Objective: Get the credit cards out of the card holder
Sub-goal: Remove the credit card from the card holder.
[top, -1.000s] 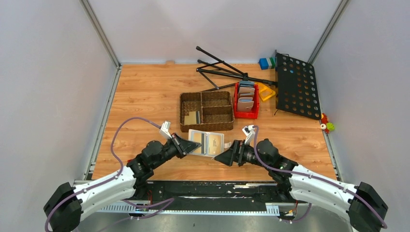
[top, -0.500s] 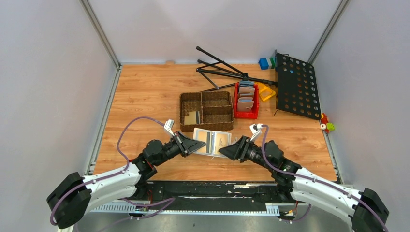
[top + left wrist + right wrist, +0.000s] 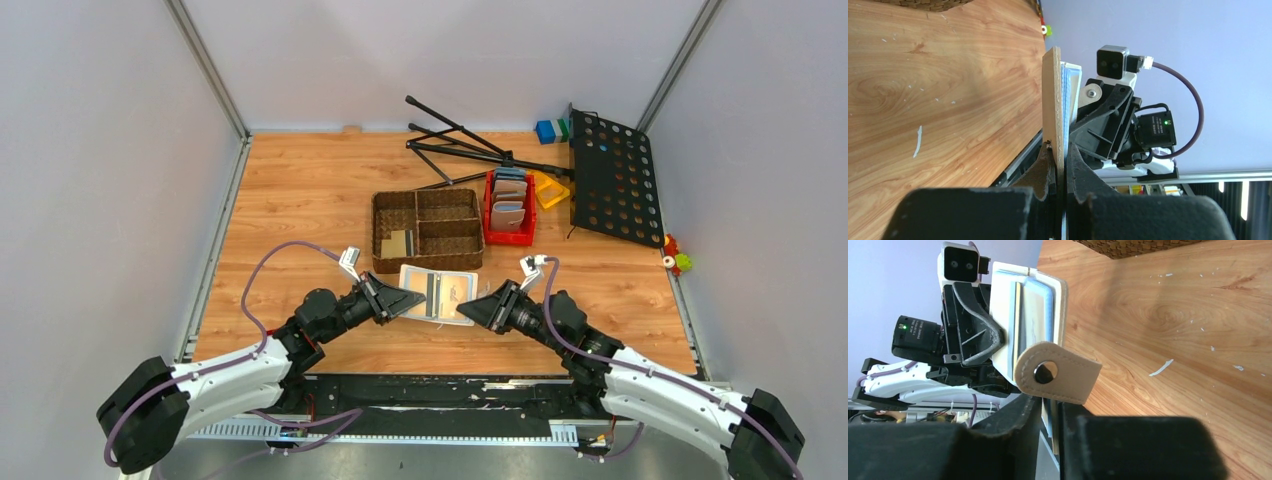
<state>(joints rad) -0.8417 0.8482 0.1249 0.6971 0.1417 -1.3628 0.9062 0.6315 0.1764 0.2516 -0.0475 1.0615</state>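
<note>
Left wrist view shows the card holder (image 3: 1051, 100) edge-on, its pockets hidden.

Both arms meet by the middle of the near edge, left gripper (image 3: 418, 300) and right gripper (image 3: 468, 311) each clamped on a side of the opened card holder (image 3: 440, 292), so there is no way through between them. Just beyond, the woven basket (image 3: 440, 262) walls off the centre, with the red crate (image 3: 508, 239) tight at its right. The far right corner is crowded with folded stand legs (image 3: 460, 140), a perforated black panel (image 3: 612, 178) and coloured blocks (image 3: 551, 130). Open wood runs along the left edge to the far left corner.
</note>
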